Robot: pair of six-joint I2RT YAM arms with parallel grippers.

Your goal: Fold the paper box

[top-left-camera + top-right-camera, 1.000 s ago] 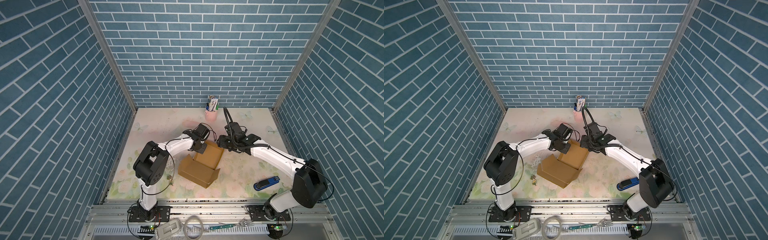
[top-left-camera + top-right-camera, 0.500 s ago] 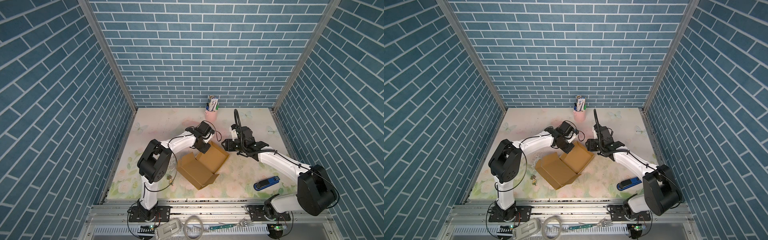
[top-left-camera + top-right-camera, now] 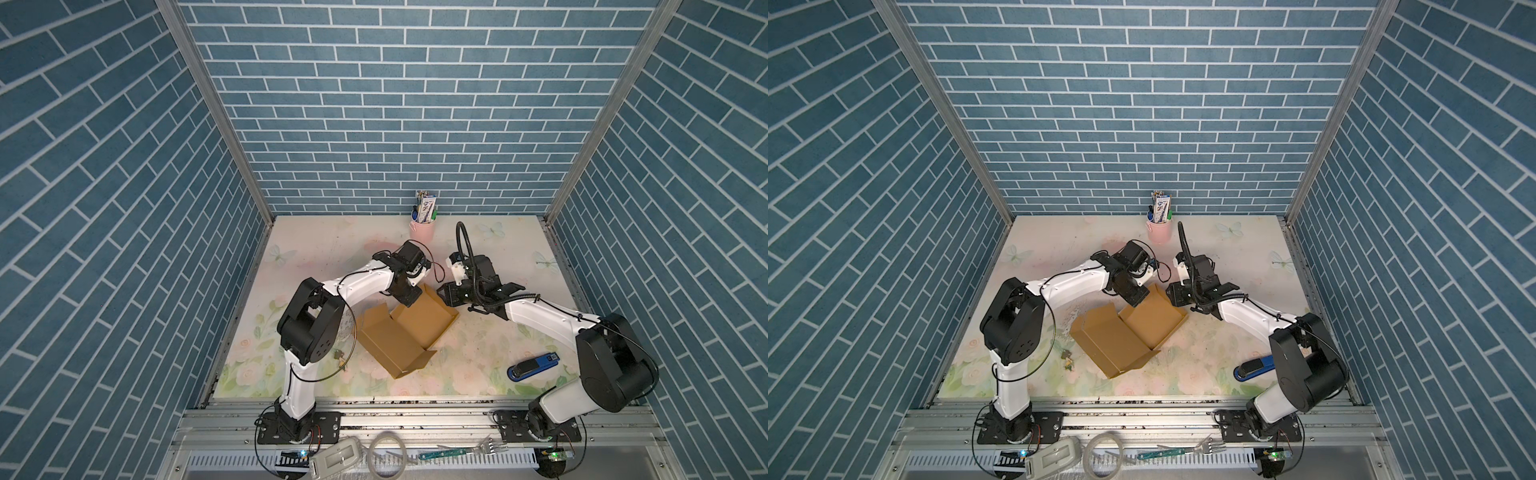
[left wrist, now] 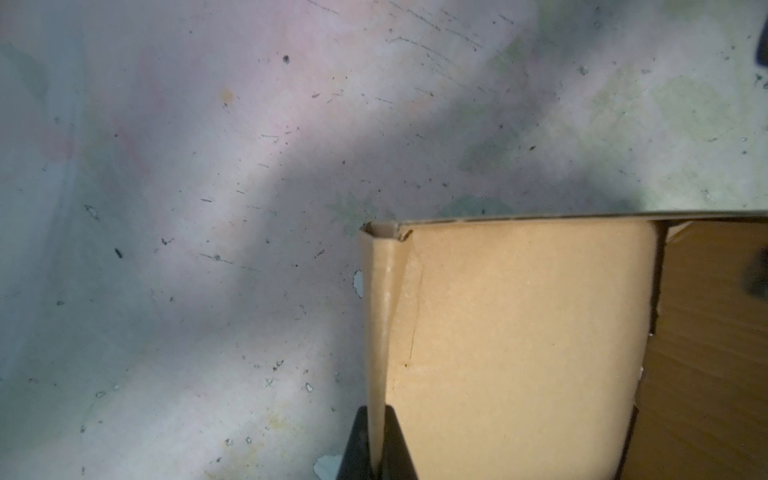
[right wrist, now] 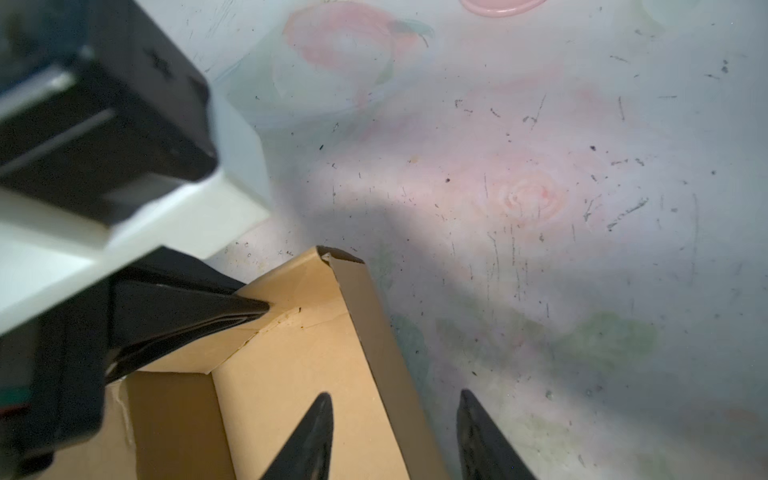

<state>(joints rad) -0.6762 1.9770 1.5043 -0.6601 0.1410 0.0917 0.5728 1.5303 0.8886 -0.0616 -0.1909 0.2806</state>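
left wrist view: the left gripper [image 4: 376, 436] is clamped on a thin upright wall of the box [image 4: 519, 353], close to a corner; its black fingers press the cardboard from both sides.
why that hold: as i judge it, the pinch pins this corner so the wall stands and the box cannot slide while the other arm works.
right wrist view: the right gripper [image 5: 395, 397] has its jaws apart, astride the neighbouring wall. one finger is inside the box and one is outside over the surface [image 5: 540, 249]; no pinch on the cardboard shows.
why that pose: it is likely lined up to take this wall and fold it toward the corner that the left gripper holds.
top views: in both, the box lies mid-surface between the two arms, half formed, with some flaps raised and panels open. the two grippers meet at its far edge.
progress: the walls are partly up and nothing is closed over; by my reading the fold is underway but well short of done.
bystanders: a pink cup [image 3: 422, 232] stands at the back and a blue stapler [image 3: 534, 365] lies near the right arm's base, both well apart from the box.
risk: cardboard springs back; if the right gripper closes off the crease, the wall may buckle rather than fold.
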